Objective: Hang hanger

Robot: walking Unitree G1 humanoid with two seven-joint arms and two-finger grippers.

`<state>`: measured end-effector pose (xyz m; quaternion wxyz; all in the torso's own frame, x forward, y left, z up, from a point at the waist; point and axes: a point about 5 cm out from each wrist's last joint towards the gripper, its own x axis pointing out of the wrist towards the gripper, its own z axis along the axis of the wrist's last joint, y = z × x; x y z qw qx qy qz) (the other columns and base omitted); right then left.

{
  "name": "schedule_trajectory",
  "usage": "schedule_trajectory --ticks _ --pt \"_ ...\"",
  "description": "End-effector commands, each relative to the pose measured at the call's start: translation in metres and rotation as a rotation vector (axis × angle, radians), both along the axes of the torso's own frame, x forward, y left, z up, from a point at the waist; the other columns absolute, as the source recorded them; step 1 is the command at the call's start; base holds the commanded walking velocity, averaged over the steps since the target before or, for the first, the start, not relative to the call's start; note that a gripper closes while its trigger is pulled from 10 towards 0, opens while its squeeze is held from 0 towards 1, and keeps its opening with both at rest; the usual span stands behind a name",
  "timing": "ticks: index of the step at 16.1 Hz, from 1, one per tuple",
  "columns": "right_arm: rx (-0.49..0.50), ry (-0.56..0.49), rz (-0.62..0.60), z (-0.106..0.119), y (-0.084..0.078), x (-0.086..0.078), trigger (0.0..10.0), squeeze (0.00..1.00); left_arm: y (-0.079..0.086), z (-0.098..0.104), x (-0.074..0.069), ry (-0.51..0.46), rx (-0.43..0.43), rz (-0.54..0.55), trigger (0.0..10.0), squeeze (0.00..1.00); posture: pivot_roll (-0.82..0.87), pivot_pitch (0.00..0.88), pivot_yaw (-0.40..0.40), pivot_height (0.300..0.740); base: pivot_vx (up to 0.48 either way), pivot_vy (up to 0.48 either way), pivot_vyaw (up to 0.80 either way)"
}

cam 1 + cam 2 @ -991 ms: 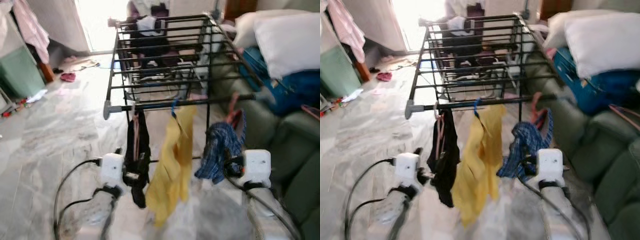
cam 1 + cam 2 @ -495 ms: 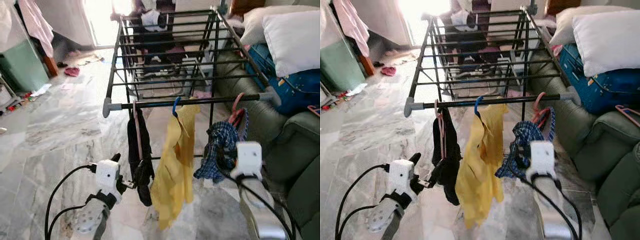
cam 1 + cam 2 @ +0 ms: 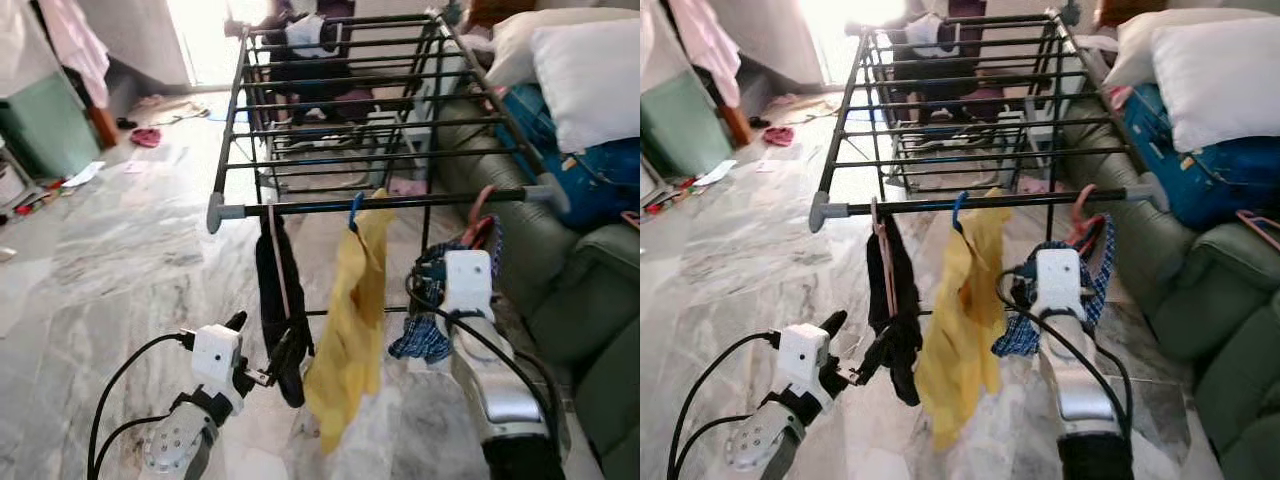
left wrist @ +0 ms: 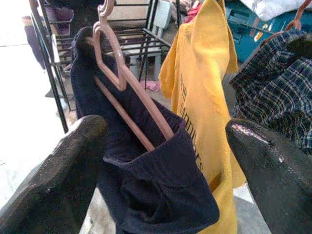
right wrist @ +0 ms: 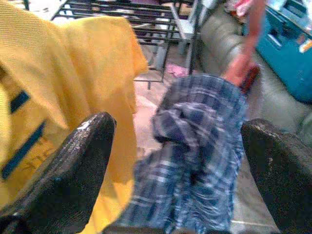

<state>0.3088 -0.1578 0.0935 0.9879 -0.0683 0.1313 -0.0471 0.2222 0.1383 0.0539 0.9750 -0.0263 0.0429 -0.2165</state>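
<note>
Hanger (image 4: pixel 127 83), the pink one carrying the dark garment (image 4: pixel 146 165), is hanging by its hook on the front rail (image 3: pixel 380 203) of the drying rack (image 3: pixel 340 100), and its lower end is lying between the wide-spread fingers of the left tool (image 3: pixel 262 372). These fingers are not closing on anything; in the left wrist view the dark cloth is sitting in the gap between them, very close.

What could go wrong, in my judgement: if the left tool is pulling away while a finger is catching the cloth, the garment may slide off the hanger, or the hook may jump off the rail. The hanger is looking tilted, so a small push sideways may be enough.

Just beyond the left tool and toward the robot's right, a yellow shirt (image 3: pixel 350 310) is hanging on a blue hanger (image 3: pixel 353 210) from the same rail. The right tool (image 3: pixel 1025 290) is raised in front of a blue checked shirt (image 5: pixel 195 161); its fingers are also spread wide, with the cloth between them but not pressed. This shirt is hanging on a reddish hanger (image 3: pixel 1080 215) just beyond the right tool, near the rail's end. A careless move here could drag it off the rail.

Farther behind, a green sofa (image 3: pixel 590 290) with white pillows (image 3: pixel 590 70) is standing.
</note>
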Motion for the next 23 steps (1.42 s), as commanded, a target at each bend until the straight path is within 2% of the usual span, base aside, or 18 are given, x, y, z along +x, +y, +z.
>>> schedule_trajectory --ticks 1,2,4,10,11,14,15,19,20,23 --pt "-0.002 0.045 -0.056 -0.004 -0.007 0.005 10.0 0.00 0.002 0.002 0.001 -0.004 0.001 -0.003 10.0 0.00 -0.10 0.000 0.037 0.740 0.000 0.000 0.00" --pt "-0.005 0.060 -0.083 -0.003 -0.009 0.015 10.0 0.00 0.002 0.002 0.001 -0.002 0.001 -0.003 10.0 0.00 -0.10 0.000 0.039 0.740 0.000 0.000 0.00" --pt "-0.006 0.110 -0.118 -0.009 -0.011 0.025 10.0 0.00 0.000 0.000 0.003 0.002 0.000 -0.013 10.0 0.00 -0.10 0.000 0.036 0.740 0.000 0.000 0.00" --pt "0.013 0.197 -0.178 -0.022 -0.026 0.034 10.0 0.00 -0.002 -0.002 0.001 0.006 0.012 -0.027 10.0 0.00 -0.08 0.000 0.033 0.740 0.000 0.000 0.00" --pt "-0.061 0.169 -0.149 -0.017 -0.028 0.037 10.0 0.00 -0.002 -0.001 0.001 0.005 0.015 -0.024 10.0 0.00 -0.08 0.000 0.032 0.740 0.000 0.000 0.00" --pt "-0.051 0.205 -0.181 -0.021 -0.036 0.035 10.0 0.00 -0.001 0.000 0.000 0.003 0.018 -0.022 10.0 0.00 -0.07 0.000 0.033 0.740 0.000 0.000 0.00" --pt "-0.071 0.220 -0.232 -0.026 -0.049 0.029 10.0 0.00 -0.001 0.002 0.000 0.000 0.020 -0.023 10.0 0.00 -0.07 0.000 0.034 0.740 0.000 0.000 0.00" --pt "-0.181 0.226 -0.237 -0.031 -0.072 0.025 10.0 0.00 -0.001 0.004 0.000 -0.002 0.026 -0.021 10.0 0.00 -0.08 0.000 0.042 0.740 0.000 0.000 0.00" --pt "-0.214 0.232 -0.246 -0.032 -0.083 0.024 10.0 0.00 -0.002 0.005 0.001 -0.004 0.026 -0.025 10.0 0.00 -0.08 0.000 0.044 0.740 0.000 0.000 0.00" --pt "-0.270 0.224 -0.251 -0.027 -0.097 0.025 10.0 0.00 -0.003 0.006 0.001 -0.003 0.029 -0.029 10.0 0.00 -0.09 0.000 0.046 0.740 0.000 0.000 0.00"
